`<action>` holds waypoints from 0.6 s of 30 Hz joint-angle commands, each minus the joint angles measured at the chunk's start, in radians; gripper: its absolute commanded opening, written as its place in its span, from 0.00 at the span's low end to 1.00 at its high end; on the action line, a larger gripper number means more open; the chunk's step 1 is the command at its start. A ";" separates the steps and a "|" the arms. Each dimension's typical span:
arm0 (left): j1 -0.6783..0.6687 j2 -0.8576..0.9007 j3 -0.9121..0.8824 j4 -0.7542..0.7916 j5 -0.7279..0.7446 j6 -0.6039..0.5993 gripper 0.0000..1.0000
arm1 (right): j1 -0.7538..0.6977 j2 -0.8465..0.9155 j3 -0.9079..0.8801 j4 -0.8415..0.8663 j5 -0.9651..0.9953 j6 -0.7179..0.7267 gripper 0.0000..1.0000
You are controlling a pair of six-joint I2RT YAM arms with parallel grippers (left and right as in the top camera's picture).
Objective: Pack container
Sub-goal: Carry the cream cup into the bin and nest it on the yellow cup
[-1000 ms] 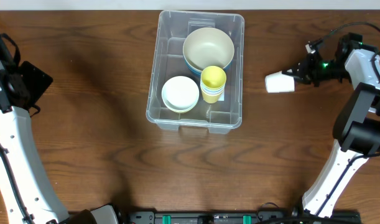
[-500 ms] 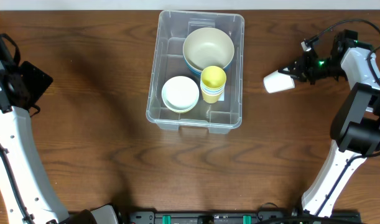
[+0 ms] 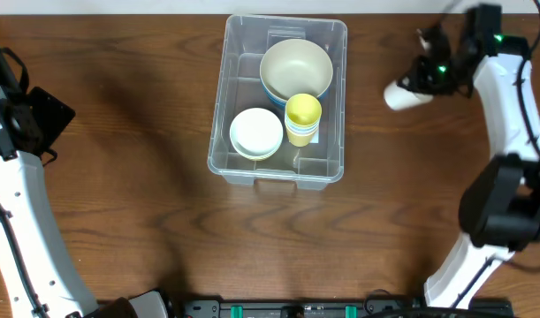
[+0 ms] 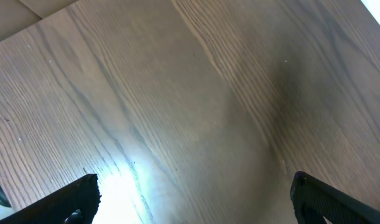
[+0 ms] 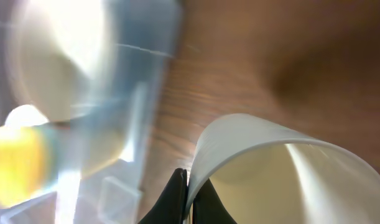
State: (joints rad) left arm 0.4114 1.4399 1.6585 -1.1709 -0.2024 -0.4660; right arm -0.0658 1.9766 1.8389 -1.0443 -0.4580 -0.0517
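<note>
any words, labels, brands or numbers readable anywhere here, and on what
None: no text can be read in any view.
container: no readable print shows on the clear plastic.
white cup: plain, no marking seen.
The right wrist view is too blurred to read anything.

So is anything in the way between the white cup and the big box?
Nothing visible is. Only bare table lies between the white cup, pinched in the right gripper, and the container. Inside, bowls and yellow cups already take up much of the room.
</note>
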 commanded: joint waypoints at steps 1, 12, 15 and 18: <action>0.005 0.000 0.014 -0.003 -0.012 0.013 0.98 | 0.140 -0.138 0.048 -0.012 0.061 -0.044 0.01; 0.005 0.000 0.014 -0.003 -0.012 0.013 0.98 | 0.509 -0.209 0.051 -0.034 0.205 -0.031 0.01; 0.005 0.000 0.014 -0.003 -0.012 0.013 0.98 | 0.548 -0.185 0.051 -0.053 0.295 -0.008 0.01; 0.005 0.000 0.014 -0.003 -0.012 0.013 0.98 | 0.557 -0.153 0.051 -0.062 0.297 -0.001 0.01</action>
State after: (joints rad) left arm 0.4114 1.4399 1.6585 -1.1706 -0.2024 -0.4664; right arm 0.4843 1.7947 1.8877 -1.1023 -0.2218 -0.0696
